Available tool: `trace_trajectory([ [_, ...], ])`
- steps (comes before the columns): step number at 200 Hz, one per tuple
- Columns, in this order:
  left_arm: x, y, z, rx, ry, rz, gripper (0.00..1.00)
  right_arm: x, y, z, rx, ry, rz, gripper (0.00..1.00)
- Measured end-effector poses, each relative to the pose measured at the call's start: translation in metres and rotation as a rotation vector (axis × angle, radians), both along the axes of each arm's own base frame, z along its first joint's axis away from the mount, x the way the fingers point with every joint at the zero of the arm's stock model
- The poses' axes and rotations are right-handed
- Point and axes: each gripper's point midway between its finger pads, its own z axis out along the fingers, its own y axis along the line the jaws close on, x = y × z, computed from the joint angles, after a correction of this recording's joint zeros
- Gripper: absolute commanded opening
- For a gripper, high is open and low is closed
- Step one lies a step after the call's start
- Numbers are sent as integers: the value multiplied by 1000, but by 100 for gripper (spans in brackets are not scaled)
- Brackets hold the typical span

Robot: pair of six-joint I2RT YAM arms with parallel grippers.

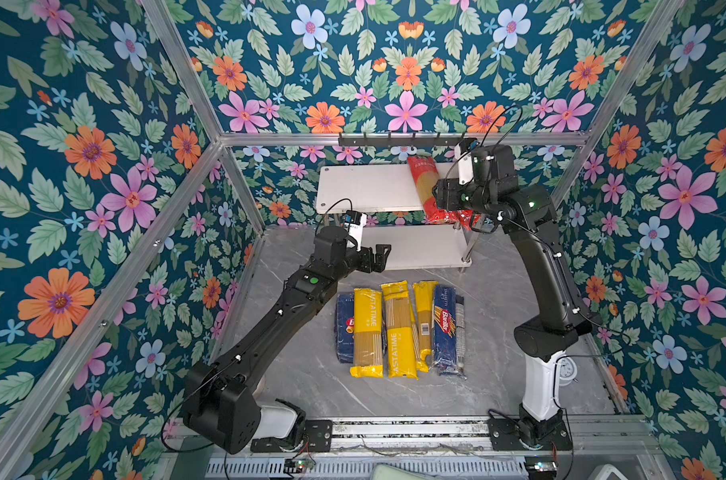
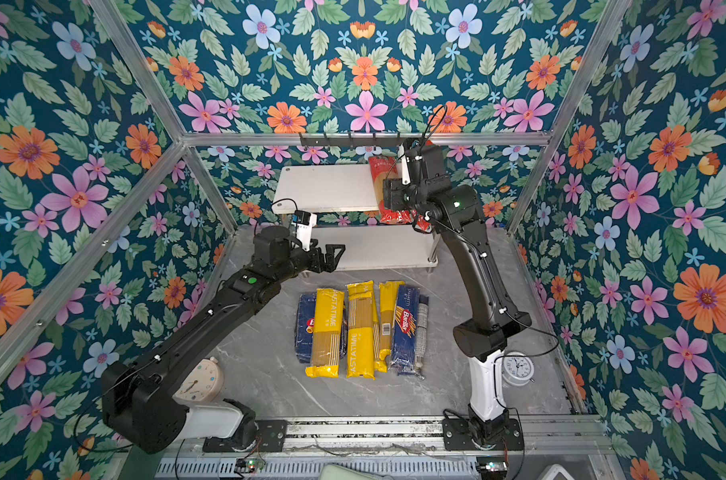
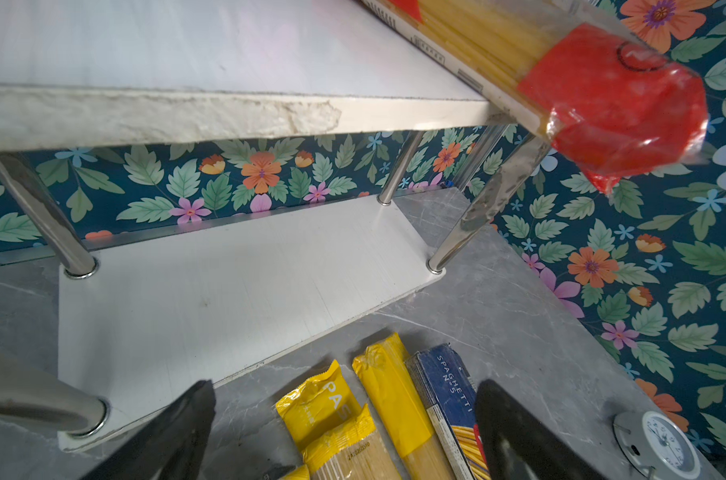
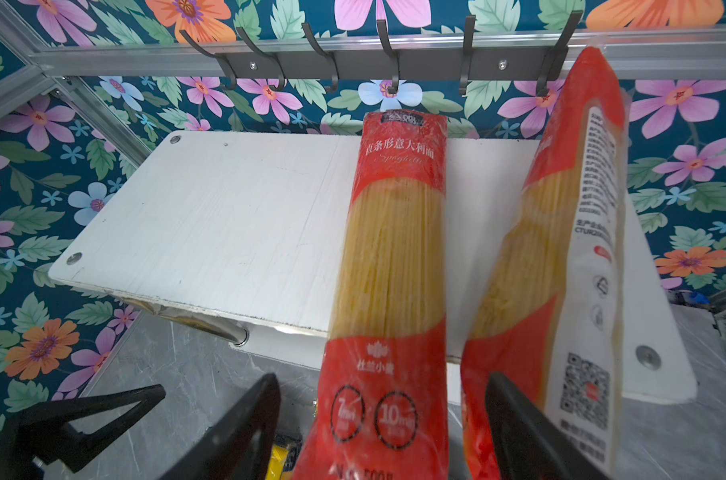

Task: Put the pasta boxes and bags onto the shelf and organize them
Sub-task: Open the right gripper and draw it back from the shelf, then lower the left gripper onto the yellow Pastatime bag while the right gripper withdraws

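Note:
Two red bags lie across the right end of the shelf's top board (image 4: pixel 228 228), one flat (image 4: pixel 394 249), one tilted on its edge (image 4: pixel 560 249). My right gripper (image 4: pixel 382 378) is open around the flat bag's near end, with a gap on both sides. In both top views the red bag (image 1: pixel 425 187) (image 2: pixel 377 183) overhangs the shelf (image 1: pixel 361 187) (image 2: pixel 323 187). On the floor lie the blue pasta box (image 1: pixel 345 328), yellow bags (image 1: pixel 367 332) (image 1: pixel 398 328), a blue Barilla bag (image 1: pixel 444 328) and a clear bag (image 1: pixel 459 332). My left gripper (image 1: pixel 377 255) (image 3: pixel 346 386) hangs open and empty by the lower board (image 3: pixel 228 291).
A black hook rail (image 1: pixel 407 141) (image 4: pixel 394 62) runs along the back wall just above the shelf. A beige clock (image 2: pixel 197 380) sits behind the left arm's base. A white clock (image 2: pixel 517 368) (image 3: pixel 660 444) stands beside the right arm's base. Floral walls close in on three sides.

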Motion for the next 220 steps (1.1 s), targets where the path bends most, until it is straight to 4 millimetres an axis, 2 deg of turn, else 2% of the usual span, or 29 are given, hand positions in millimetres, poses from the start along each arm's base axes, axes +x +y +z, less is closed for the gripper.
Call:
trace_trajectory([
  [62,-25,21,-21,0,31,45,99,-34,23,-9,-51,36,52,79],
  [97,-43,40,-34,-34,57,111,99,-52,27,-26,-68,100,69,79],
  [125,-57,52,-41,-72,93,158,99,-75,26,-44,-73,173,86,80],
  [153,-76,67,-58,-91,152,203,99,-106,23,-62,-56,249,110,83],
  [179,-98,75,-74,-103,219,218,99,-136,10,-79,-33,315,102,87],
  [187,-106,76,-80,-109,242,219,99,-146,7,-84,-20,336,106,89],
  [202,-119,77,-94,-115,292,218,99,-161,3,-95,-7,374,104,99],
  [220,-138,71,-120,-105,381,207,99,-174,-5,-103,3,405,91,99],
])
